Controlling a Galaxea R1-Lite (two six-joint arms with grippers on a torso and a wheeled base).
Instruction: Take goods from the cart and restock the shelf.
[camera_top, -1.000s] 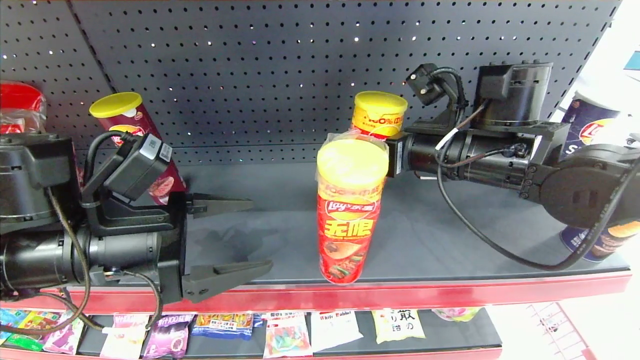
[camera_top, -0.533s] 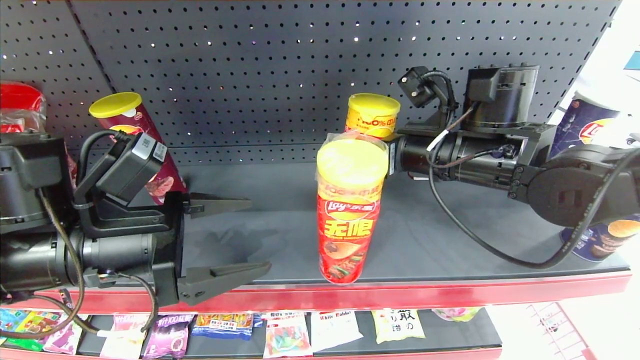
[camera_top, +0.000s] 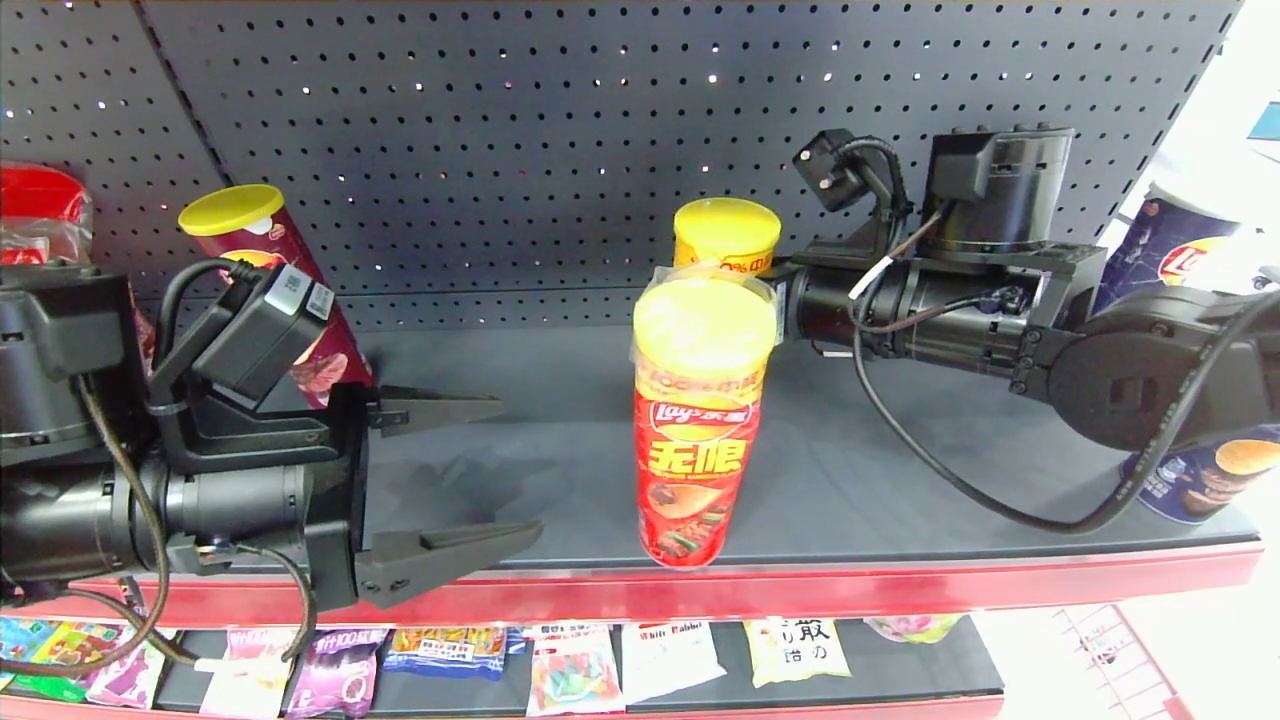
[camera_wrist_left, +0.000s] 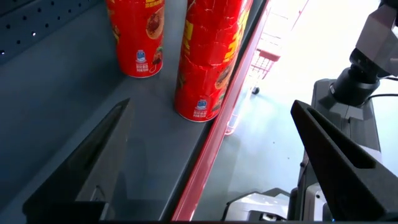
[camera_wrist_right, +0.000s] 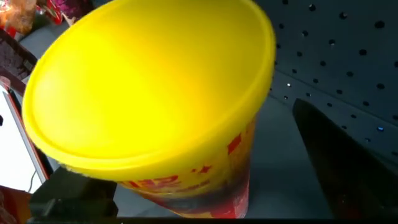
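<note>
A tall red chips can (camera_top: 700, 420) with a yellow lid stands near the shelf's front edge (camera_top: 900, 585). Right behind it is a second yellow-lidded chips can (camera_top: 727, 235), upright, with my right gripper (camera_wrist_right: 199, 177) open around it; the front can hides its fingers in the head view. In the left wrist view both cans, front (camera_wrist_left: 208, 59) and back (camera_wrist_left: 140, 37), have their bases at shelf level. My left gripper (camera_top: 520, 468) hovers open over the shelf, left of the front can, nothing between its fingers.
A maroon can (camera_top: 270, 270) leans against the pegboard at the left, beside a red-lidded jar (camera_top: 40, 210). Blue cans (camera_top: 1190, 260) stand at the shelf's right end. Snack bags (camera_top: 560, 660) fill the lower shelf. A red wire cart (camera_wrist_left: 268, 46) stands on the floor.
My right gripper has opened around its can, just behind the front can. The left arm has barely shifted and stays open.
</note>
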